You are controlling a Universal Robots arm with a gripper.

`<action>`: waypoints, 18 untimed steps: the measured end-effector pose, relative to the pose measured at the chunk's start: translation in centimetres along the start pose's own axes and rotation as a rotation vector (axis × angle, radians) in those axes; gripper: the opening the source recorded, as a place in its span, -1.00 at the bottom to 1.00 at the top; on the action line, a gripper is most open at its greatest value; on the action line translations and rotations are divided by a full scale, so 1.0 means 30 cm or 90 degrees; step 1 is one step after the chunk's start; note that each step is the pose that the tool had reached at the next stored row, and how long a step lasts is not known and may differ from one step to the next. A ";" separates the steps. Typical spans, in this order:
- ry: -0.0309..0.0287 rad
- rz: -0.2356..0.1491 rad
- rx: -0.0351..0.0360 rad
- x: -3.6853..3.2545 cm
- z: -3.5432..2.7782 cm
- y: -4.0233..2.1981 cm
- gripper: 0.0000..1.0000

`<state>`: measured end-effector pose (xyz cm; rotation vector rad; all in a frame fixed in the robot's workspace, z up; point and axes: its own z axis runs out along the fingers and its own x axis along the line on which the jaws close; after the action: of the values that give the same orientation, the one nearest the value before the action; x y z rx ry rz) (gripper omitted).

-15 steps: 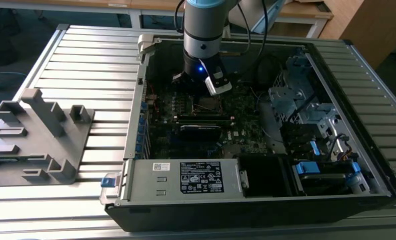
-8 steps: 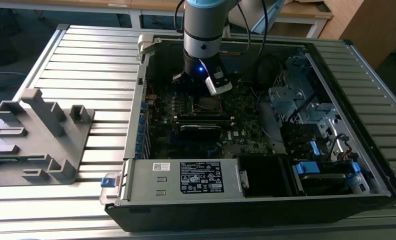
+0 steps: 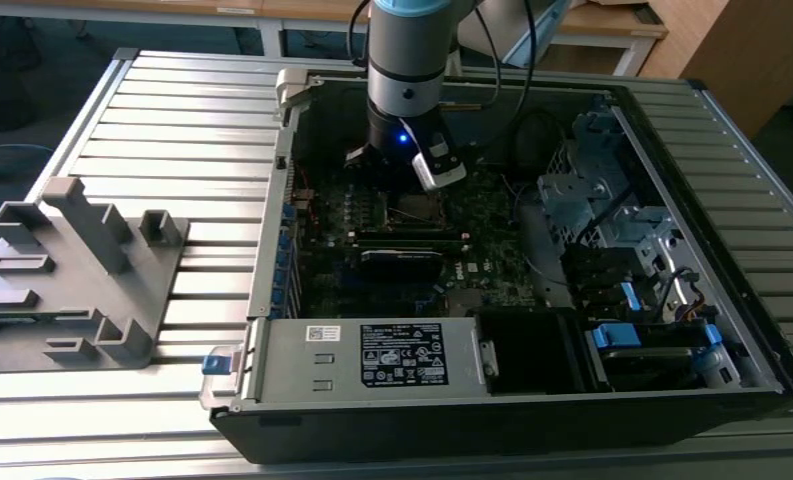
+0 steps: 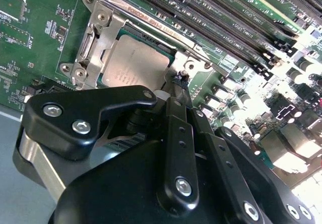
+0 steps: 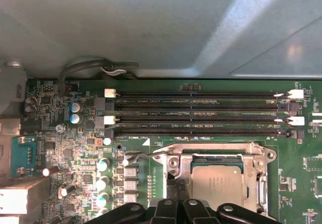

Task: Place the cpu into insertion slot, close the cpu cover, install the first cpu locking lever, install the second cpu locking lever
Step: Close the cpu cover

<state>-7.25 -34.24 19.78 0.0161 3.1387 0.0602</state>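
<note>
One tool, pressed together, hovers beside the cpu (cpu cover down over it).

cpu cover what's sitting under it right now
The cpu lies under the cpu cover, its grey top showing through the window. Whatever lies beneath the chip is hidden, and the gripper blocks one edge.

An open black computer case is laid on a ribbed silver metal tabletop. At the exterior view's left, a grey stepped plastic fixture is seen. Inside, a silver metal box with a black-and-white label is set along the near wall, blue plastic clips to its right. On the green circuit board, four long black memory slots are laid side by side, small silver capacitors near their ends.
</note>
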 end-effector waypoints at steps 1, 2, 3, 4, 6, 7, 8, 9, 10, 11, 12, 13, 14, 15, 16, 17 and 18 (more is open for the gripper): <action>0.0000 0.000 0.0000 0.000 0.000 0.000 -0.79; 0.0000 0.000 0.0000 0.000 0.000 0.000 -0.79; 0.0000 0.000 -0.0001 0.000 0.000 0.000 -0.79; 0.0000 0.000 -0.0001 0.000 0.000 0.000 -0.79; -0.0003 0.000 -0.0006 0.000 -0.003 0.000 -0.79; -0.0005 0.000 -0.0010 0.000 -0.006 0.001 -0.79; -0.0002 0.000 -0.0004 0.000 -0.013 0.001 -0.79; -0.0001 0.000 -0.0001 0.000 -0.018 0.001 -0.79; -0.0001 0.000 -0.0002 0.000 -0.022 0.001 -0.79; -0.0001 0.000 -0.0001 0.000 -0.027 0.001 -0.79; -0.0001 0.000 -0.0001 0.000 -0.031 0.001 -0.79; -0.0001 0.000 -0.0001 0.000 -0.036 0.001 -0.79; -0.0001 0.000 -0.0001 0.000 -0.039 0.002 -0.79; -0.0001 0.000 -0.0001 0.000 -0.043 0.002 -0.79; -0.0001 0.000 -0.0001 0.000 -0.047 0.002 -0.79; -0.0001 0.000 -0.0001 0.000 -0.050 0.002 -0.79; -0.0001 0.000 -0.0001 0.000 -0.052 0.002 -0.79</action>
<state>-7.25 -34.24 21.35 0.0161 3.1386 0.0604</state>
